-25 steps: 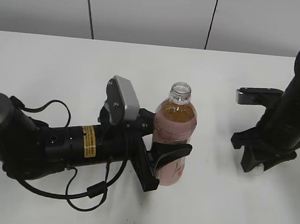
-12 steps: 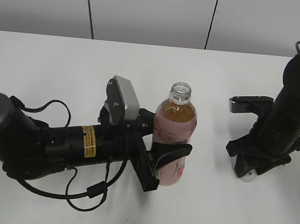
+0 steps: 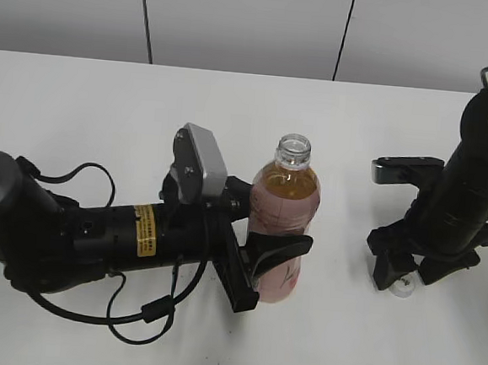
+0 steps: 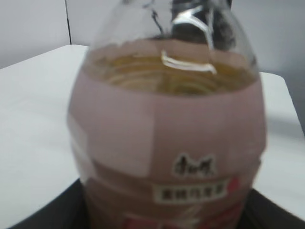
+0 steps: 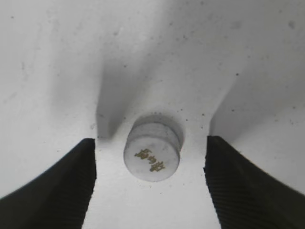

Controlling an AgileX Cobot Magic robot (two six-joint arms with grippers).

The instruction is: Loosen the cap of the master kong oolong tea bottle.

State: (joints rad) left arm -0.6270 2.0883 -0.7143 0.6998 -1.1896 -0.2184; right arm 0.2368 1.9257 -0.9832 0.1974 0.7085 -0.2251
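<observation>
The master kong oolong tea bottle (image 3: 283, 211) stands upright mid-table with its mouth open and no cap on it; its amber tea and pink label fill the left wrist view (image 4: 167, 143). My left gripper (image 3: 263, 260) is shut on the bottle's lower body. The white cap (image 5: 152, 152) lies on the table, top up with a small dark mark, between the open fingers of my right gripper (image 5: 151, 183), touching neither. In the exterior view the cap (image 3: 402, 286) sits on the table under my right gripper (image 3: 406, 276).
The white table (image 3: 105, 121) runs to a grey wall at the back. The left arm's body and cables (image 3: 96, 238) lie across the front left of the table. The right arm (image 3: 472, 184) stands at the right edge.
My right gripper has moved slightly left, lowered to the table and opened. The cap now rests on the table between its fingers. The left gripper and the bottle have not moved.
</observation>
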